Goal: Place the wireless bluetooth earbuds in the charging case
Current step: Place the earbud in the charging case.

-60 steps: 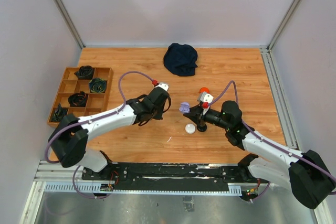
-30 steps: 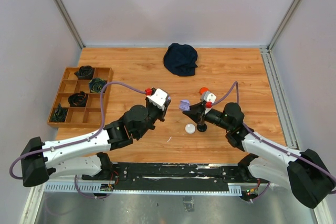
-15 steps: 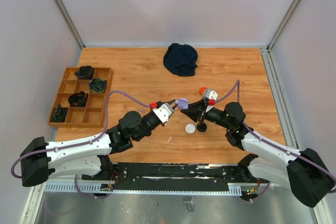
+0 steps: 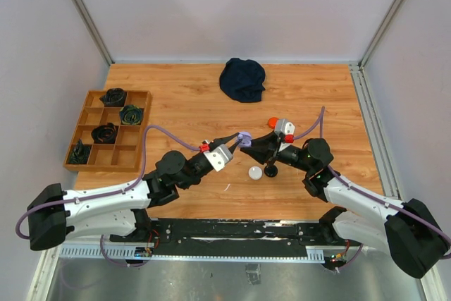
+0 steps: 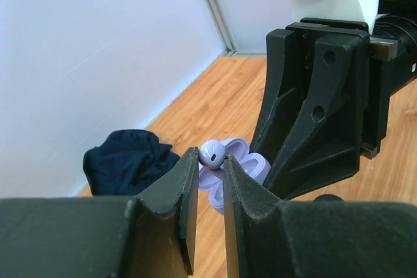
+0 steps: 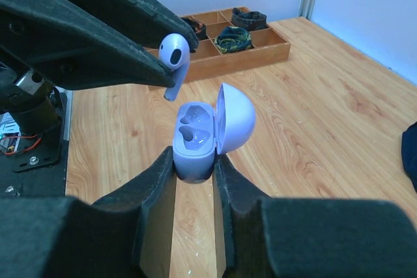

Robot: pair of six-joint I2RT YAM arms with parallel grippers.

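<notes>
left fingers (image 5: 176,206) moved in, pinching purple earbud (image 6: 174,50) just above case (image 6: 195,154) clamped in right fingers (image 6: 153,193)

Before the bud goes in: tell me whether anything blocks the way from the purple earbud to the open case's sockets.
Nothing visible does. The left gripper holds the purple earbud close to the open charging case, which the right gripper holds. Its lid is swung aside and both sockets are empty.

Lilac earbud (image 6: 174,50) and case (image 6: 194,148) (black fingers (image 6: 153,190)), navy cloth (image 4: 242,79).
</notes>
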